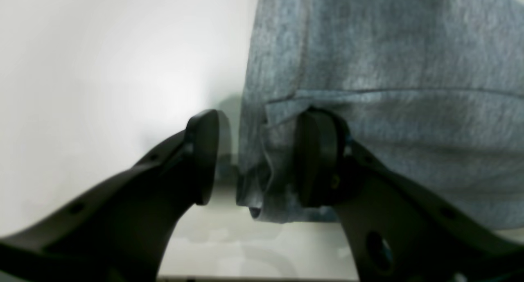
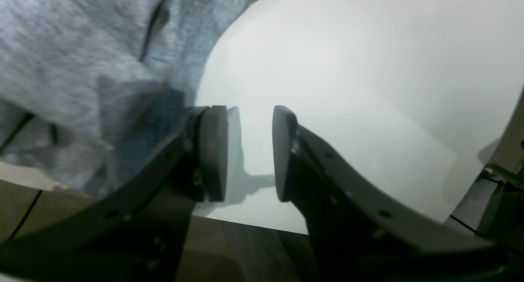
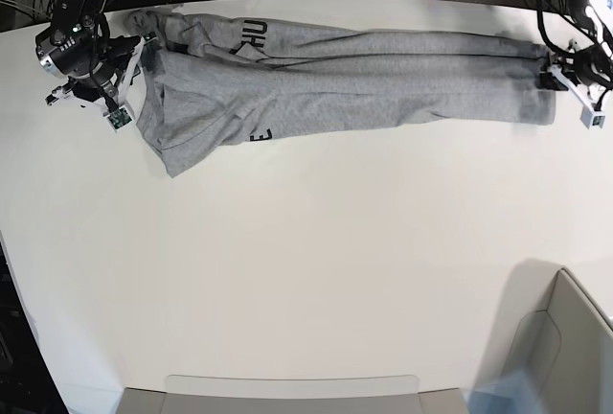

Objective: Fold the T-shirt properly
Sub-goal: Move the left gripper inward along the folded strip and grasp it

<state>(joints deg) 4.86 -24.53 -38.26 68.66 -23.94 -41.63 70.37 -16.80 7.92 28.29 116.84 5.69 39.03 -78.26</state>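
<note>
Far left of the base view: right gripper [image 3: 123, 77] well above the white table [image 3: 316, 270], just beside the crumpled left end of the T-shirt [image 3: 335, 83]. In the right wrist view, right gripper [image 2: 249, 153] with jaws parted a little, bare table showing in the gap, nothing between the pads; one finger [image 2: 213, 151] seen against grey folds of the T-shirt [image 2: 73, 69], which lies bunched to its outer side, whether touching or not unclear. Across the far side of the table: the shirt stretched out long and narrow, folded lengthwise, black capital lettering [image 3: 255, 33] showing near its left end and another scrap of lettering at the lower edge. Far right: left gripper [image 3: 556, 79] at the shirt's right end. In the left wrist view, left gripper [image 1: 254, 159] with jaws well apart, a doubled corner of the T-shirt [image 1: 389, 69] hanging in the gap, pressed against one pad [image 1: 315, 159] and clear of the other, not clamped. Bottom right of the base view: grey bin edge [image 3: 575, 309].
</note>
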